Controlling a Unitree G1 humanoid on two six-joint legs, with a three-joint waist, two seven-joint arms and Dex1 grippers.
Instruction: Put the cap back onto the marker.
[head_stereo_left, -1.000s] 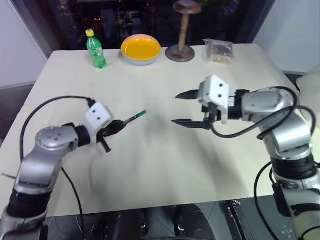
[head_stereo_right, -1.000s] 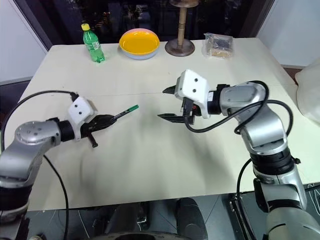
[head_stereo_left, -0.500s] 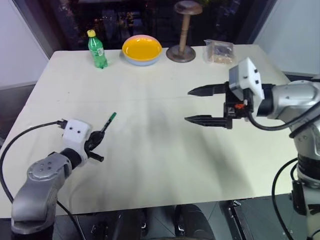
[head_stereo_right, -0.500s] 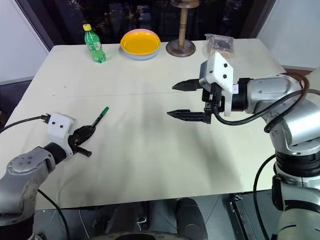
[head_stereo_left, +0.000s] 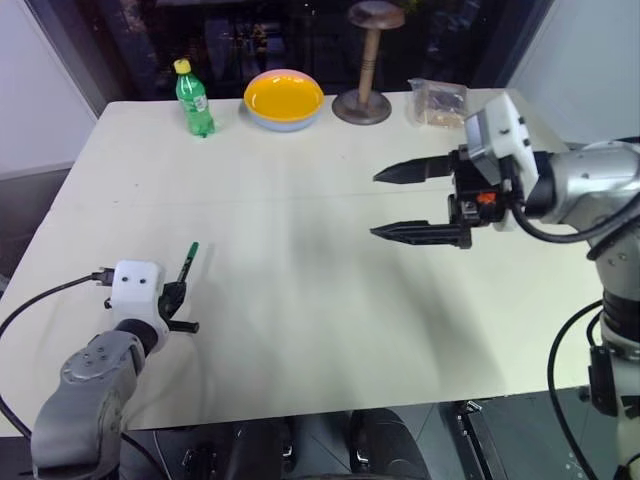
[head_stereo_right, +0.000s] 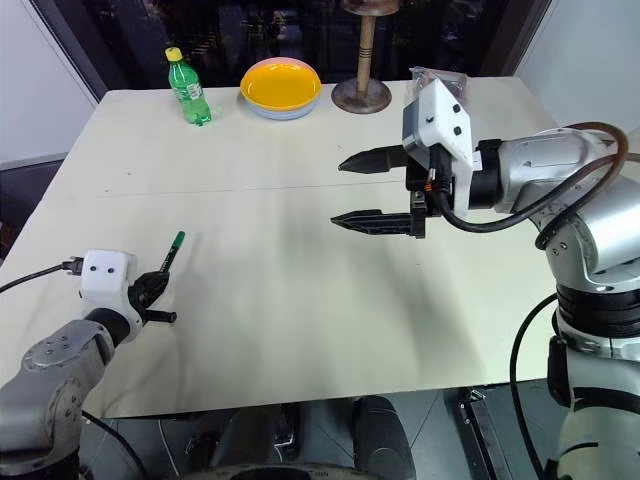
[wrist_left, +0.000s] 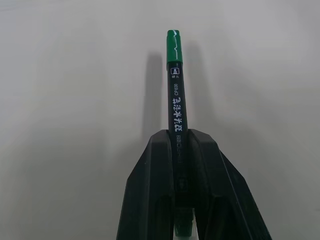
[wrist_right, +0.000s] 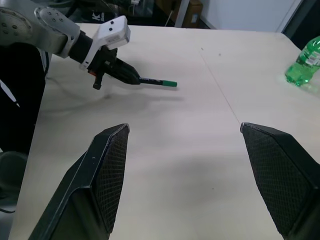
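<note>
Right, my left pincer (head_stereo_left: 181, 293) is clamped on the marker (wrist_left: 175, 95), low over the near left part of the table (head_stereo_left: 300, 200), black barrel poking forward past the fingers with the bright green cap (wrist_left: 174, 46) sitting on the far end. From my wrist camera that cap looks seated flush against the barrel — I'd judge the capping itself done, or very nearly. My right pincer (head_stereo_right: 372, 189) hangs well apart over the middle of the table, spread wide and holding nothing, aimed across toward the marker.

What could go wrong from here? If the cap is only pushed on loosely, a knock against the table as I lower the marker could pop it off, and such a small piece would roll. The grip is far back on the barrel too, so the long free end could swing or slip if I tilt the wrist sharply. The green soda bottle (head_stereo_left: 193, 98) and yellow bowl (head_stereo_left: 284, 99) sit safely at the far edge — no collision risk there.
</note>
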